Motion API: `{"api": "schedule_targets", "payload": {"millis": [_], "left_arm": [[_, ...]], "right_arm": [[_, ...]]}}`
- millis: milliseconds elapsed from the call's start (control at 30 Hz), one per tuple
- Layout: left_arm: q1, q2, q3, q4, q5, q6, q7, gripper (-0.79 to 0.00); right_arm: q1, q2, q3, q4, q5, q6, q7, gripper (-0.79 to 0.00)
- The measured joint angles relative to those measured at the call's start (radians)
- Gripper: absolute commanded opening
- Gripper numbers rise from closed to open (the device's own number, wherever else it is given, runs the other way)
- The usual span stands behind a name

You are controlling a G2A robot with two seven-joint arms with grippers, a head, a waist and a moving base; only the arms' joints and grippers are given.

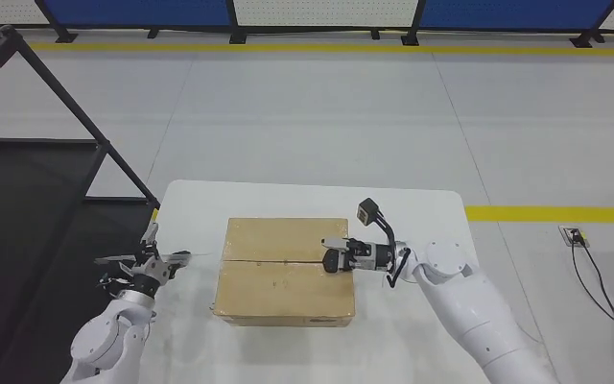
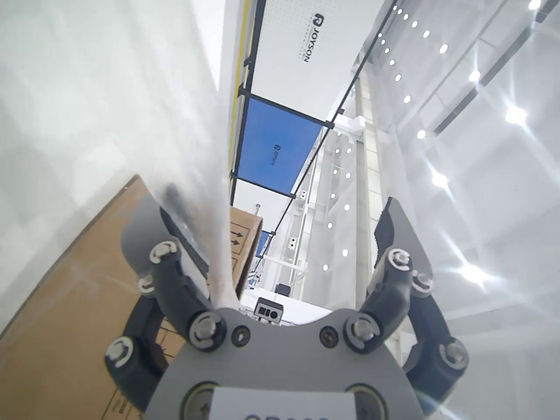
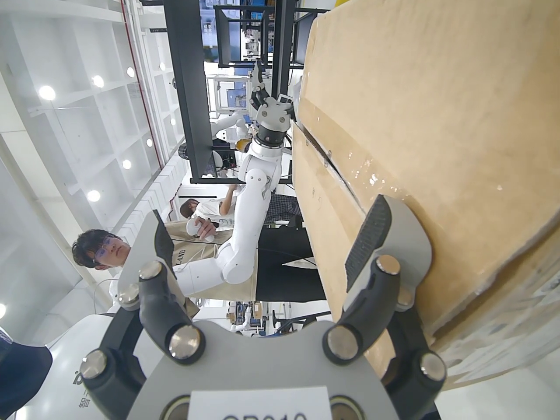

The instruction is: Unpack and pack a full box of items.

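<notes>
A closed cardboard box sits mid-table, the right gripper spread over its top seam. Off the box's left side, the left gripper is spread too, what looks like clear tape trailing past one finger.

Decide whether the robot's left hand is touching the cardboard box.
Apart. The top view shows the left hand beside the cardboard box, with a strip of bare white table between them.
</notes>
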Motion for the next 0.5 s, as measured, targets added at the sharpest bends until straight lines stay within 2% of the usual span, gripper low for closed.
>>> {"api": "schedule_targets", "payload": {"millis": [233, 500], "left_arm": [[0.052, 0.001, -0.033, -0.093, -0.001, -0.061, 0.007, 0.000], [0.136, 0.001, -0.075, -0.246, 0.025, -0.097, 0.044, 0.000]], "right_arm": [[-0.006, -0.001, 0.004, -0.008, 0.000, -0.001, -0.013, 0.000], [-0.008, -0.003, 0.005, -0.009, 0.000, 0.000, -0.017, 0.000]]}}
